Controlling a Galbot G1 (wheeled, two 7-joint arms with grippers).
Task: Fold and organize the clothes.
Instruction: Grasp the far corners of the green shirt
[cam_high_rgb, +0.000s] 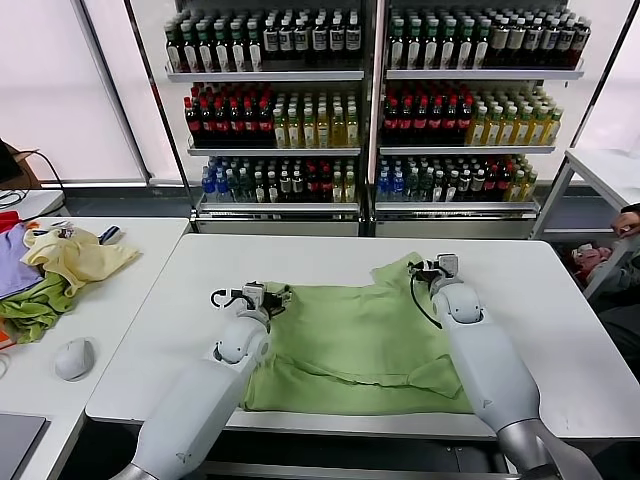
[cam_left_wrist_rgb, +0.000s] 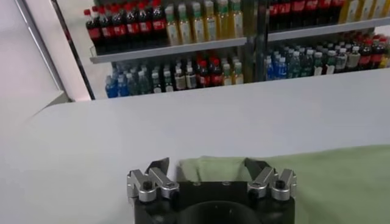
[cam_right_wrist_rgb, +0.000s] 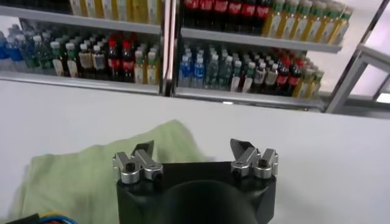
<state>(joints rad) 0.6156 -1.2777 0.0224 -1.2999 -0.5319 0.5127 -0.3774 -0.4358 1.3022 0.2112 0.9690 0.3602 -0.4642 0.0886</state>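
The light green shirt (cam_high_rgb: 350, 340) lies spread flat on the white table (cam_high_rgb: 540, 300), partly folded, with no print showing. My left gripper (cam_high_rgb: 262, 296) is open at the shirt's far left corner. In the left wrist view its jaws (cam_left_wrist_rgb: 208, 167) stand apart over the shirt's edge (cam_left_wrist_rgb: 329, 182), holding nothing. My right gripper (cam_high_rgb: 432, 268) is open at the shirt's far right corner, where a sleeve sticks out. In the right wrist view its jaws (cam_right_wrist_rgb: 192, 149) are apart and empty, with the shirt (cam_right_wrist_rgb: 91, 176) beside and under them.
A heap of pale yellow, green and purple garments (cam_high_rgb: 60, 265) and a grey mouse (cam_high_rgb: 74, 357) lie on the side table to the left. Shelves of bottles (cam_high_rgb: 370, 100) stand behind the table. Another table (cam_high_rgb: 610, 170) stands at the right.
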